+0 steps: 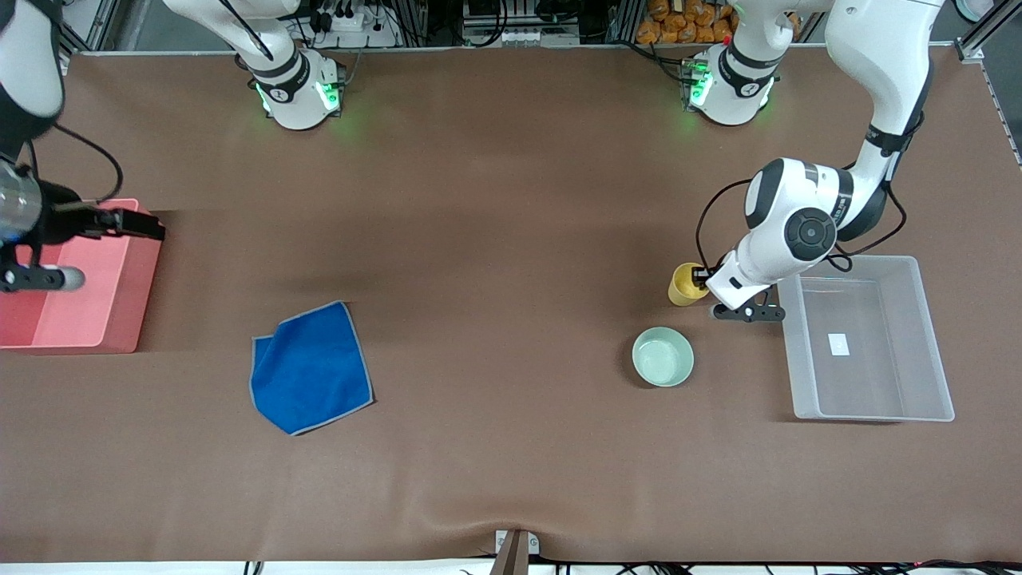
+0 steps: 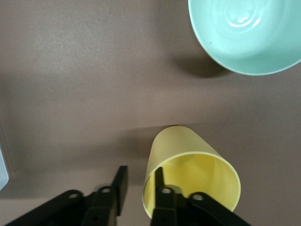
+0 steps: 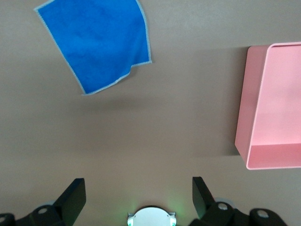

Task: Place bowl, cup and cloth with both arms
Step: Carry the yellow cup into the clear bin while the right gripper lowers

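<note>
Left claw [image 2: 141, 200]: down at the cup [image 2: 190, 174], one finger inside the rim, one outside, nearly closed across the wall but a gap shows at the outer finger; a rim pinch, judged the way to lift a handleless tumbler

Cup: yellow, upright on the bench [image 1: 511, 239], just beside the clear bin [image 1: 926, 335], toward the left arm's end

Bowl [image 1: 663, 357]: mint green, empty, near the cup and nearer the front camera; untouched, likely next for this arm

Right claw [image 3: 138, 197]: fingers wide apart, nothing held, moving high above the bench, off to one side of the pink bin [image 1: 132, 319]

Cloth [image 1: 311, 377]: blue, one corner folded over, flat on the bench near the pink bin; not yet placed

Bench: brown matte covering, slight ripple at the front edge

Room: cables and frame rails along the arms' bases
</note>
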You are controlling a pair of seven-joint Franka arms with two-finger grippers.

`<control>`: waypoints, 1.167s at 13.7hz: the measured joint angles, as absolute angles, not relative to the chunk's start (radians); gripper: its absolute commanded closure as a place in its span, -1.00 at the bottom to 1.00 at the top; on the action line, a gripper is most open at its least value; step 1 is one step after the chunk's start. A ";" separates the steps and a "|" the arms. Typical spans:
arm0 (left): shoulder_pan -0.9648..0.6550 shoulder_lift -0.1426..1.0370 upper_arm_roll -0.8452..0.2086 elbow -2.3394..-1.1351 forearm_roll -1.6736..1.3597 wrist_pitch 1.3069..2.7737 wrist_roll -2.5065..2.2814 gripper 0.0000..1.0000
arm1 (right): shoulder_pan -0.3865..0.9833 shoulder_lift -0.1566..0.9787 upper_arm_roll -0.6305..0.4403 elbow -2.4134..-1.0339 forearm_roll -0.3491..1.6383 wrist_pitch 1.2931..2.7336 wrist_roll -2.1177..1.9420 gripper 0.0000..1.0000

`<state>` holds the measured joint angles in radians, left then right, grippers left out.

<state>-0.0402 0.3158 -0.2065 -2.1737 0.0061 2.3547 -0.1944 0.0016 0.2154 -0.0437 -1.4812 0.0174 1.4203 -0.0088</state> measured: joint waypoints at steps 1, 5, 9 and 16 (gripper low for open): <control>-0.040 0.316 -0.206 -2.172 0.006 2.357 -0.194 1.00 | 0.002 0.239 -0.044 -1.479 0.017 1.452 -0.009 -1.00; -0.033 0.295 -0.204 -2.145 0.006 2.357 -0.193 1.00 | 0.001 0.333 -0.045 -1.478 0.018 1.560 0.009 -1.00; 0.075 0.175 -0.200 -2.074 0.006 2.230 -0.119 1.00 | -0.004 0.389 -0.048 -1.477 0.019 1.625 0.040 -1.00; 0.401 0.163 -0.185 -1.986 0.006 2.161 0.208 1.00 | 0.007 0.389 -0.040 -1.445 0.092 1.646 0.086 -1.00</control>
<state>0.4010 0.1630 -0.1848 -1.9861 0.0062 2.1605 0.2079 0.0066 0.3886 -0.0395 -1.4453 0.0919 1.6463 0.0858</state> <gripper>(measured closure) 0.974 0.000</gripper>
